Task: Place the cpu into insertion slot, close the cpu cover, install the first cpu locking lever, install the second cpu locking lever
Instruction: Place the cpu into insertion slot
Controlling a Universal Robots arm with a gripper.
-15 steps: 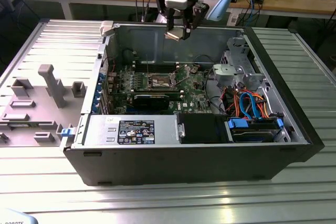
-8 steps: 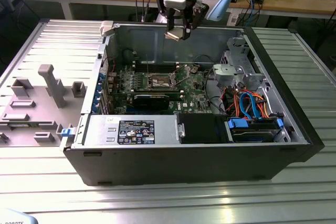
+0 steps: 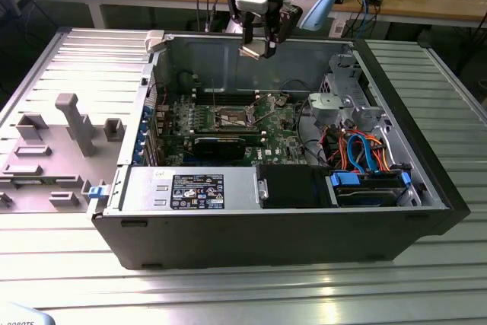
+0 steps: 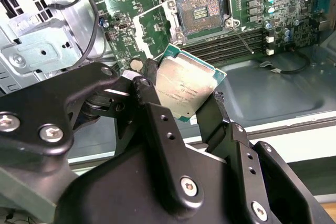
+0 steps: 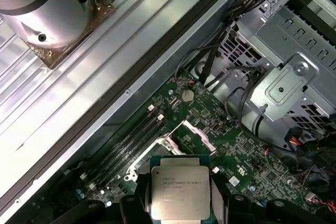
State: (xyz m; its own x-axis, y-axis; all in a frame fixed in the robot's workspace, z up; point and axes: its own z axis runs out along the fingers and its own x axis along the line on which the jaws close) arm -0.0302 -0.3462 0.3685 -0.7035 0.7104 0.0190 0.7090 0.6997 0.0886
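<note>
1 cpu [image 5: 181, 193] | gripped by 1 pincer [image 4: 182, 90] | 1 insertion slot [image 4: 201, 10] uncovered

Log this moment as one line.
tool: shut on cpu | where: above computer case | insertion slot: empty, cpu not yet placed

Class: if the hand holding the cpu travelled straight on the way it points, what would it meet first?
Probably the green board right by the insertion slot; the way down looks free. The hand, shut on the cpu, hangs above the open case; depth is unclear.
</note>
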